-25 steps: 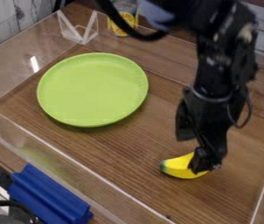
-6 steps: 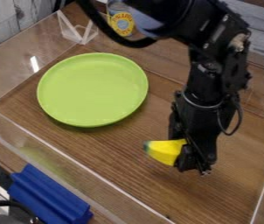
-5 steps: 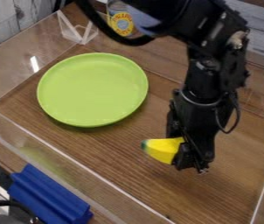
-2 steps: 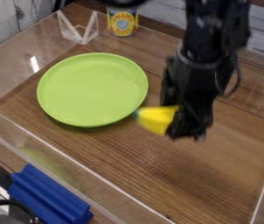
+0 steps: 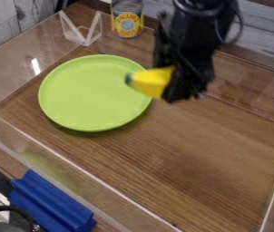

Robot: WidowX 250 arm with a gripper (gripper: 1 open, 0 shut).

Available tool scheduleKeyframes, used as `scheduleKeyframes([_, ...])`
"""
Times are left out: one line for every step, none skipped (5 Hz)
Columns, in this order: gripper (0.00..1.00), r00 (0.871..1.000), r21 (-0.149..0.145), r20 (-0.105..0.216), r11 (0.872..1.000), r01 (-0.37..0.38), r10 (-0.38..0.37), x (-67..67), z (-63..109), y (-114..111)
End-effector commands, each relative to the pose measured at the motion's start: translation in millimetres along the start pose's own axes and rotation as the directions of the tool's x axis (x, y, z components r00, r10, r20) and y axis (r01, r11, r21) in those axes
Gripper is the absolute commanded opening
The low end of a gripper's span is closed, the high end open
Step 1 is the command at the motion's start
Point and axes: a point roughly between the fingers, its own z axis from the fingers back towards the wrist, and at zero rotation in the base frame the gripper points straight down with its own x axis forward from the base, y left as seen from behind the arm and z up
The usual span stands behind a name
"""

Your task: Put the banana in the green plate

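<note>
- My claw points straight down, and its jaws are clamped on the banana.
- The banana sticks out sideways from my claw toward the left of the picture. It is yellow and stubby, clear of the table and carried in the air.
- The green plate lies flat to the left of my claw. Its right rim sits just beneath the banana's middle as the camera sees it, though I cannot tell how high above the plate the banana hangs.
- The plate holds nothing; the banana is not resting in it.
- Behind my claw, near the far edge of the table, stands a small yellow can with a label I cannot read.
- Further left of that can, well apart from my claw, a clear plastic stand sits upright.
- The wooden table stretches out bare in front of my claw and to its right.
- Well in front of my claw and off to its left, at the picture's bottom left corner, a blue object lies outside the clear wall that edges the table.
</note>
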Motion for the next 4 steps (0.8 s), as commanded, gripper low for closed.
scheduleKeyframes([0.0,0.993,0.038,0.059,0.993,-0.108,0.106,-2.0,12.4,24])
scheduleKeyframes([0.0,0.986,0.046,0.066,0.986,-0.158,0.155,-5.3,5.5,32])
scheduleKeyframes([0.0,0.977,0.049,0.065,0.977,-0.208,0.204,-7.3,-1.6,37])
scheduleKeyframes([0.0,0.968,0.052,0.063,0.968,-0.246,0.243,-8.7,-9.8,42])
